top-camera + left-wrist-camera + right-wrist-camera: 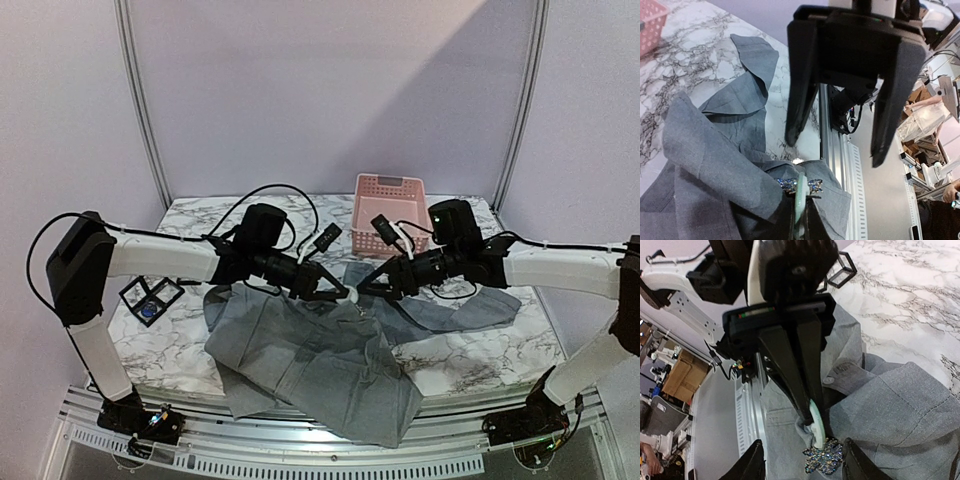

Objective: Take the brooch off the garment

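Marble table (180, 350): left gripper (816, 435) pinches small pale object beside brooch (824, 460); right gripper (834, 150) spread, seemingly straddling brooch.

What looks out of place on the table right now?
The garment lies crumpled, its near corner hanging past the front edge of the table. The left gripper pinches a small pale object beside the brooch; the right gripper is open. Nothing looks damaged.

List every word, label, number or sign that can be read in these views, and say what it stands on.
No text can be read in any view.
Sewn tag inside the garment: faint marks, too blurred to read.
Small strip on the housing of the left gripper: red and green marks only, too small to tell any letters.
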{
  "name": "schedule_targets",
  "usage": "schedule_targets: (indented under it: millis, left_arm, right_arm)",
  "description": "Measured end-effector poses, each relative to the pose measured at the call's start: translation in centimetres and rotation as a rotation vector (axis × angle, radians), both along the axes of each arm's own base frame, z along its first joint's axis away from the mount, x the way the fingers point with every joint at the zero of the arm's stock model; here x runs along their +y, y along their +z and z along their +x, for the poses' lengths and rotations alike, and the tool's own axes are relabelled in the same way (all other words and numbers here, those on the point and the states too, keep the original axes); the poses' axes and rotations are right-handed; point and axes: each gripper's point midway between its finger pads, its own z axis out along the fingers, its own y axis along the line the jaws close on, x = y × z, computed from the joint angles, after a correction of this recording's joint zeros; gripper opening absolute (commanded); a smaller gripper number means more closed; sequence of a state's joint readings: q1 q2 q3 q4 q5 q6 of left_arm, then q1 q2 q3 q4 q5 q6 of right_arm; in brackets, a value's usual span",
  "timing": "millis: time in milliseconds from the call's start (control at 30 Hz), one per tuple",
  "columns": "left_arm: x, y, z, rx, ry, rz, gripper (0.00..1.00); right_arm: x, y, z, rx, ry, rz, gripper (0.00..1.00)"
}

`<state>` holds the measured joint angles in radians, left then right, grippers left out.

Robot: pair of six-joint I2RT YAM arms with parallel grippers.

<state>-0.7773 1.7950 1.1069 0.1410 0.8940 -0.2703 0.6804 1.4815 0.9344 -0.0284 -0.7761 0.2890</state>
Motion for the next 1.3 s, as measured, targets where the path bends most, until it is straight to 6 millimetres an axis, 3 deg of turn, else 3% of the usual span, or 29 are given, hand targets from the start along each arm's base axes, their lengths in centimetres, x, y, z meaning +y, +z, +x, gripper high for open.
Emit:
schedule_targets:
  millis: [167,400,600,867,1033,1300]
  left_arm:
    - [-0.1,0.3,0.0,0.01,0.009,-0.021,0.0]
    - [0.0,0.6,0.2,0.027,0.021,-0.047,0.0]
    - [0.0,1.0,0.6,0.03,0.031,-0.066,0.0]
    - [0.1,1.2,0.7,0.037,0.039,-0.081,0.0]
    - [0.1,1.2,0.7,0.04,0.04,-0.083,0.0]
    - [0.1,1.3,0.7,0.038,0.04,-0.085,0.0]
  right_arm:
    - [0.1,2.2,0.2,-0.024,-0.031,0.088,0.55]
    - [0.4,1.8,0.4,0.006,-0.046,0.108,0.55]
    - [0.6,0.3,0.3,0.047,-0.046,0.099,0.55]
    - [1.1,-0.9,-0.2,0.085,-0.036,0.094,0.44]
    - [1.3,-1.1,-0.1,0.095,-0.033,0.102,0.32]
    - [1.5,-1.6,0.0,0.112,-0.034,0.099,0.27]
